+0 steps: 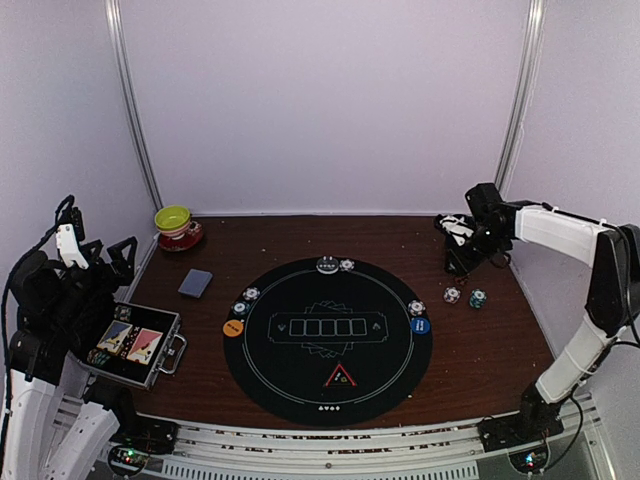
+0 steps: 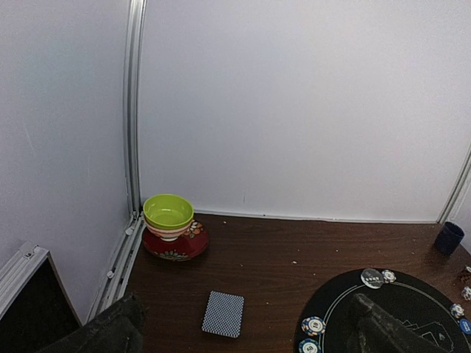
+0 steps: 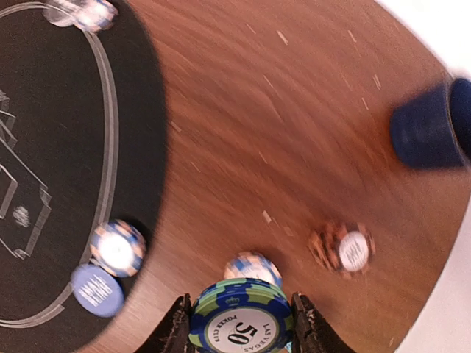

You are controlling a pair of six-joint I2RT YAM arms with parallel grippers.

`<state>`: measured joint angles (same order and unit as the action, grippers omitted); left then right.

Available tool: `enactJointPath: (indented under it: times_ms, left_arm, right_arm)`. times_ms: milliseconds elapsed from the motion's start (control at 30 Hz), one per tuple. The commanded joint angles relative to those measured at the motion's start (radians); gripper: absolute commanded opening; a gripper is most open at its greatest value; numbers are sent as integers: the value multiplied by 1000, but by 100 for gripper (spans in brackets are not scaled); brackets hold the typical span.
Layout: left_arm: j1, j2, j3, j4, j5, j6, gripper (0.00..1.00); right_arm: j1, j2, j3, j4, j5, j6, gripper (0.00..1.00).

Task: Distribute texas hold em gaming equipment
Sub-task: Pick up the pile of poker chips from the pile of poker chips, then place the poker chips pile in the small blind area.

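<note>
Poker chip (image 3: 237, 323), green and blue at the rim and marked 50, is pinched by its edge between the two fingers of the right pincer (image 3: 241, 342). It is held over bare wood to the right of the round black mat (image 1: 300, 390) and is not yet set down. Just beyond it a blue-and-white chip (image 3: 252, 266) lies on the tabletop (image 3: 243, 110), and a red-and-white chip (image 3: 346, 248) lies near that one but apart from it. A mat-edge chip (image 3: 116, 246) rests on the mat's rim just beside the blue disc button (image 3: 96, 290). The dark blue mug (image 3: 430, 125) stands farther off, toward the wall.

Across the mat, the orange disc button (image 1: 233, 327), the red triangle marker (image 1: 340, 377) and the card deck (image 1: 195, 283) are seen. The left pincer (image 2: 245, 309) is spread wide with nothing in it, raised at the left side above the open case (image 1: 135, 345).

The step in hand is judged to be the placing of the held chip beside the two on the wood. Whether it is held level cannot be told from the blurred wrist view, so it should be brought flat first. It should then be lowered until it meets the wood and only then released, lest it roll. The fingers are best opened only slightly and lifted straight up, so that the neighbouring chips are not nudged.
</note>
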<state>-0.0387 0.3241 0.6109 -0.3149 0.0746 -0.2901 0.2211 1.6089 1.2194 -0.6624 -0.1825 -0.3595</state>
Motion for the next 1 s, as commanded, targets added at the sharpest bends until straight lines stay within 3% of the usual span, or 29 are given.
enactJointPath:
  times_ms: [0,167,300,967]
  left_arm:
    - [8,-2,-2,40,-3,5,98]
    - [8,-7,-2,40,-1,6,98]
    - [9,-6,0,40,3,6,98]
    - [9,-8,0,40,2,6,98]
  right_arm:
    - [104,117,133,-30,7,11,28]
    - [164,274,328,-99,-7,27,28]
    - [198,348,382,-103,13,30,29]
    - [247,389,206,-20,89,-16,31]
